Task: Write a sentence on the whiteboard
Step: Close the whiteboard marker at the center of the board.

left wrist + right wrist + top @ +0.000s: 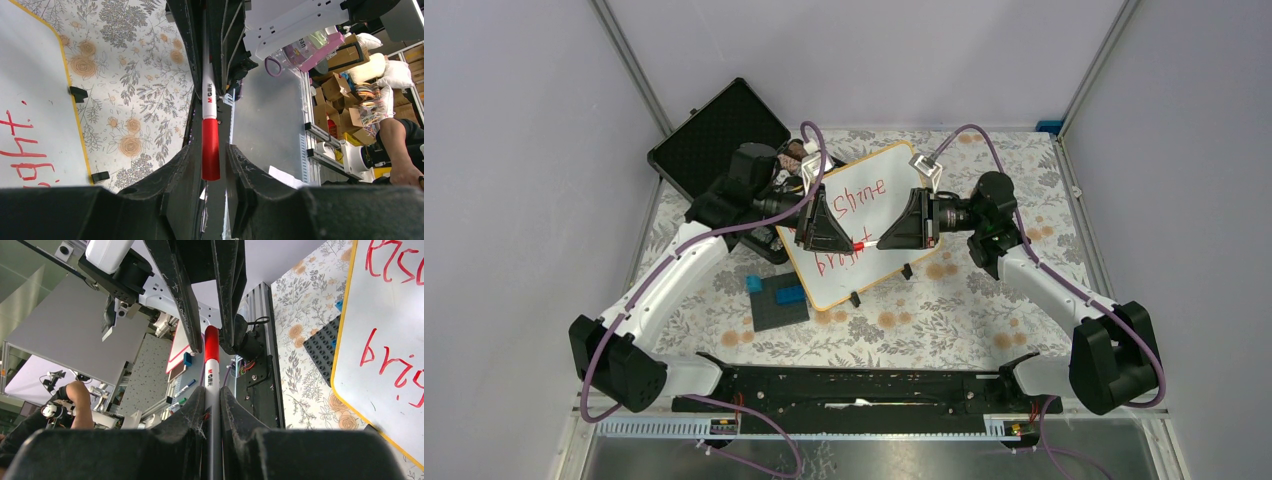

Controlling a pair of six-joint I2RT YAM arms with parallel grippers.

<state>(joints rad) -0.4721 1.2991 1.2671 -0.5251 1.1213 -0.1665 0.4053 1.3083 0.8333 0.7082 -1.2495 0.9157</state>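
1. Table [984, 300]: covered with a floral cloth. The whiteboard [874, 272] lies face up near its middle, turned askew, with its tan frame visible along the edges.
2. Black case [717, 137]: lies open at the far left corner of the table, just beyond the board's far left corner.
3. Dark grey plate [774, 310]: sits on the cloth just beside the board's near left edge and carries blue blocks [790, 295].
4. The sentence [856, 195]: red handwriting in two lines on the board. One line is at the far end and the other towards the near left. In the top view the letters appear upright.
5. Left gripper [212, 152] and right gripper [212, 395]: they meet tip to tip above the board's middle, between the two lines of writing.
6. Marker [212, 375]: it spans both tools. The right gripper's fingers are pressed together on the white barrel.
7. Red cap [210, 147]: it sits on the marker's end. The left gripper's fingers stand open around it.
8. Board feet [907, 270]: two small black feet project from the near edge.
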